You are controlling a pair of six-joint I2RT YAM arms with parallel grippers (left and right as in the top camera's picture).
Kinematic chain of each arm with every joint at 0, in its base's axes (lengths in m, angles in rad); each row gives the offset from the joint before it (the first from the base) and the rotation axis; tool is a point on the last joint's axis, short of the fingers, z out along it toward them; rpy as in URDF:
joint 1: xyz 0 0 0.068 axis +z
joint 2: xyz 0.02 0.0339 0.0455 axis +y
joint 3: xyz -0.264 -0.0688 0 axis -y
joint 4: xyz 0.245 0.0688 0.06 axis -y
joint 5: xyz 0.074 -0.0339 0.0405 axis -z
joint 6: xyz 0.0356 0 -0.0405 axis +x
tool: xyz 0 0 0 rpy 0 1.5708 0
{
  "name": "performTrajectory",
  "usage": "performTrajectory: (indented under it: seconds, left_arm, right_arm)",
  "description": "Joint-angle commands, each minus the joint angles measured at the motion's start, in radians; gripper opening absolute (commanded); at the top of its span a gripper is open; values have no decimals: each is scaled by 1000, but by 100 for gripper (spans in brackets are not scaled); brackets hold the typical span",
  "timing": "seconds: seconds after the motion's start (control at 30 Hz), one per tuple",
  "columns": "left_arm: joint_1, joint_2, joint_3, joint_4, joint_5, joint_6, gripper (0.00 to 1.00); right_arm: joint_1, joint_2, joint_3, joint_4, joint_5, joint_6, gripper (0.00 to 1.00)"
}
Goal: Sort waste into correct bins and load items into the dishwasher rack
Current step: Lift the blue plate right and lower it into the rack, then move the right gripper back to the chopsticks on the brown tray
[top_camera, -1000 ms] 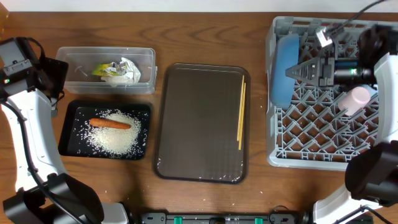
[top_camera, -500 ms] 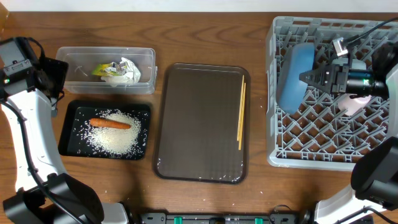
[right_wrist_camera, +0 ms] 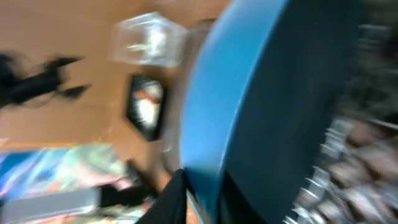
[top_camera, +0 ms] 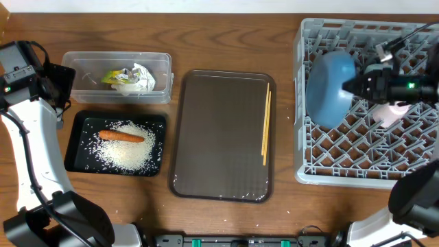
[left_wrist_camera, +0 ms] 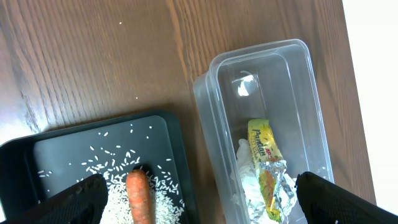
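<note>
We see the right gripper [top_camera: 358, 86] with its fingers astride the rim of the wide blue bowl [top_camera: 329, 86]. The bowl stands tilted on edge, directly ahead of the fingertips, inside the large grey plastic grid rack [top_camera: 357, 161]. The wrist view is smeared, so we cannot tell whether the jaws are clamped on that rim or just slack around it.

The main risk, as we judge it, is the bowl itself. If it is let go before it lodges between the pegs, it may tip flat or roll. A finger catching the rim on the way out could drag it along. A small pale cup [top_camera: 392, 111] lies just beside the gripper's body, half hidden by the arm, and a careless swing could knock it.

Well beyond the bowl, away from the fingertips, the thin wooden chopsticks [top_camera: 265, 127] wait on the dark brown serving tray [top_camera: 219, 137], with nothing lying over them.

The left gripper [left_wrist_camera: 199, 186] hangs with its fingers wide apart and holds nothing. Below it lie both bins:
- **Clear plastic rectangular tub** [left_wrist_camera: 273, 81] — it holds the crumpled tissue [top_camera: 140, 79] and the yellow-green wrapper [left_wrist_camera: 267, 162].
- **Shallow black rectangular tray** [left_wrist_camera: 62, 155] — it holds the white rice grains [top_camera: 130, 152] and the orange carrot [left_wrist_camera: 138, 196].
</note>
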Motion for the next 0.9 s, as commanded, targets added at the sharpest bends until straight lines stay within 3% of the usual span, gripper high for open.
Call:
performTrajectory:
  seconds: [0.0,0.13,0.2,0.53,0.67,0.7,0.87]
  left_arm:
    - [4,-2,11,0,-8,9,99]
    - [4,-2,11,0,-8,10,99]
    - [4,-2,11,0,-8,9,98]
    - [4,-2,11,0,-8,9,98]
    - [4,-2,11,0,-8,9,98]
    - [4,-2,11,0,-8,9,98]
    - [4,-2,11,0,-8,9,98]
  right_arm:
    - [-10,-73,51,39,391,325,20]
    - [-10,-147,81,63,570,462,68]
    - [-10,-183,98,60,618,494,81]
    - [104,-321,112,25,657,529,85]
    - [254,-334,112,18,651,529,91]
    - [300,-331,109,22,646,529,98]
    - [529,-312,54,90,686,543,99]
